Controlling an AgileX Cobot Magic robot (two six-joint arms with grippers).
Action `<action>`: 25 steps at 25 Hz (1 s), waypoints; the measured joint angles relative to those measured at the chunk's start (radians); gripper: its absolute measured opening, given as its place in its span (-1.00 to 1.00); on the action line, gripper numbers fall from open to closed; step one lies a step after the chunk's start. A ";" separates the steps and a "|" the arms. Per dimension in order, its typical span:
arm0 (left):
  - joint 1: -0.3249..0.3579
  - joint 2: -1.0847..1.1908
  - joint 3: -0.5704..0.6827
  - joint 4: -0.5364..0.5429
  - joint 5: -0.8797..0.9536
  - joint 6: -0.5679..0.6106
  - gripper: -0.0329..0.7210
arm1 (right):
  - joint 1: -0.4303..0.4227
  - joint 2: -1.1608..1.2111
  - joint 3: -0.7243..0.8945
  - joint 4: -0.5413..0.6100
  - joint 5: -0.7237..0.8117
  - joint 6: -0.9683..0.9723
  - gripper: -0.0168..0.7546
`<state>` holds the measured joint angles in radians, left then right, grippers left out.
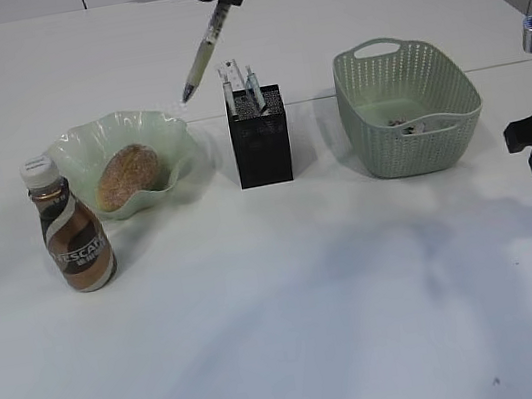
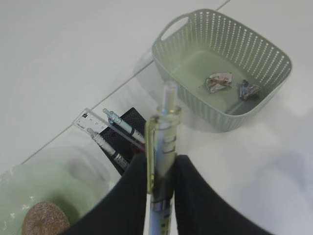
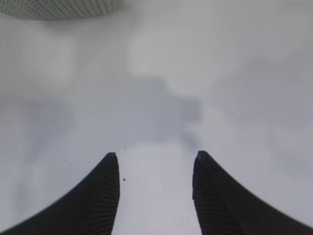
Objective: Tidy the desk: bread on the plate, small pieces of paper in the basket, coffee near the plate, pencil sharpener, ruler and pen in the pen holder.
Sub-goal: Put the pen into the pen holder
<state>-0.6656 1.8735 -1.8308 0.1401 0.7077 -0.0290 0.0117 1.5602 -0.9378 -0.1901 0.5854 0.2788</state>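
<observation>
We're on the pen step: left gripper (image 2: 159,196) pinches the clear-barrelled yellow-green pen (image 1: 203,56), tilted above the black square mesh pen holder (image 1: 260,138) mid-desk; next: upright it, lower in; right gripper (image 3: 155,196) spread, empty

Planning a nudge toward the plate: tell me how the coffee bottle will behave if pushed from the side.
The coffee bottle stands upright, tall on a narrow base, so a high push would probably tip it; push low. Once on its side, its rounded body would likely roll. The glossy label looks slippery. It already stands close to the plate.
</observation>
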 joint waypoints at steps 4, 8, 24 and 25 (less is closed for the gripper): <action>0.000 -0.043 0.135 0.005 -0.184 0.000 -0.67 | 0.000 0.000 0.000 0.000 0.000 0.000 0.06; 0.015 -0.068 0.244 0.006 -0.409 0.000 -0.67 | 0.000 0.000 0.000 0.000 0.000 0.000 0.06; 0.119 -0.031 0.477 -0.230 -1.024 -0.027 -0.67 | 0.000 0.000 0.000 -0.002 -0.002 -0.002 0.06; 0.119 -0.022 0.477 -0.230 -1.036 -0.033 -0.67 | 0.000 0.000 0.000 -0.002 -0.002 -0.002 0.06</action>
<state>-0.5470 1.8514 -1.3539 -0.0899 -0.3283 -0.0624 0.0117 1.5602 -0.9378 -0.1920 0.5835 0.2768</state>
